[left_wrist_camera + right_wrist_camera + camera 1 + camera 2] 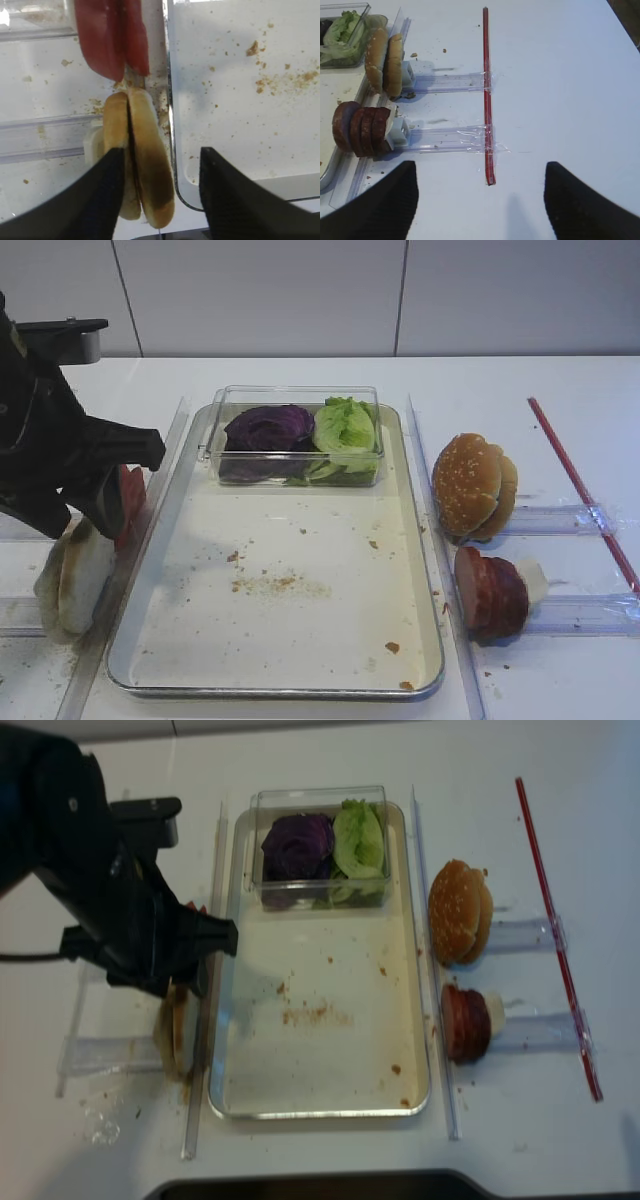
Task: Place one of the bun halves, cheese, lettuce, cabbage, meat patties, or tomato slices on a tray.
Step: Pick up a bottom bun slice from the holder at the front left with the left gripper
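Note:
Two flat pale bun halves (145, 155) stand on edge in a clear rack left of the tray (300, 540), also seen from above as bun halves (75, 575). My left gripper (162, 190) is open and straddles them. Its left finger (100, 200) overlaps the left half, and its right finger (235, 200) hangs over the tray's corner with a gap to the bun. Tomato slices (110, 35) stand just beyond. Cabbage (268, 427) and lettuce (345, 427) lie in a clear box. Meat patties (490, 592) and cheese (533, 580) stand right of the tray. My right gripper (480, 200) is open over bare table.
Sesame-seeded domed buns (470, 485) stand on a clear rack right of the tray. A red strip (486, 90) is taped across the rack ends. The clear box (300, 475) sits at the tray's far end. Crumbs dot the tray floor.

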Controlling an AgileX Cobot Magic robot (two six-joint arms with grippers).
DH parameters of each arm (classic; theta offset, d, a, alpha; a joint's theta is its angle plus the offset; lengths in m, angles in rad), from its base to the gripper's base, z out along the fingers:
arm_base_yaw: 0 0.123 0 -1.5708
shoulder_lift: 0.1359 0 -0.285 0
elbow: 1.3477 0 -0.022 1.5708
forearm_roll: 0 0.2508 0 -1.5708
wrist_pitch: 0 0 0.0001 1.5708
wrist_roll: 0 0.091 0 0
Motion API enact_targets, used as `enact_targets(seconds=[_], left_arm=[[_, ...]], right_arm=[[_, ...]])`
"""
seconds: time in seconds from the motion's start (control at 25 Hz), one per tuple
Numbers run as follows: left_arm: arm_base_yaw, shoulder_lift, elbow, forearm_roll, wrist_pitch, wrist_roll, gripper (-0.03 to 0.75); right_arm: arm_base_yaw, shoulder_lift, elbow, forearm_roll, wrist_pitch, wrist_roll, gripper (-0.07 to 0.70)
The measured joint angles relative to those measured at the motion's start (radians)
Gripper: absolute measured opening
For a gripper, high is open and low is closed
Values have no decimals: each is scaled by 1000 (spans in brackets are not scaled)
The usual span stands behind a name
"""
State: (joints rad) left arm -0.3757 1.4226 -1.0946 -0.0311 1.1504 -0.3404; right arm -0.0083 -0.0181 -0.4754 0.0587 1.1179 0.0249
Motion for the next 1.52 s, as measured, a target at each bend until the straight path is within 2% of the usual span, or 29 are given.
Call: enact_targets(seconds=[0.16,0.56,1.12,1.52], left_arm=[[0,2,0,0,0,0,308],[0,2,0,0,9,-2,186],[0,2,0,0,14,8,177],[0,49,-7,0,48,15,171]], right_arm=[[0,0,0,0,0,0,526],[0,0,0,0,0,0,526],[0,0,0,0,0,0,526],[0,0,0,0,0,0,526]])
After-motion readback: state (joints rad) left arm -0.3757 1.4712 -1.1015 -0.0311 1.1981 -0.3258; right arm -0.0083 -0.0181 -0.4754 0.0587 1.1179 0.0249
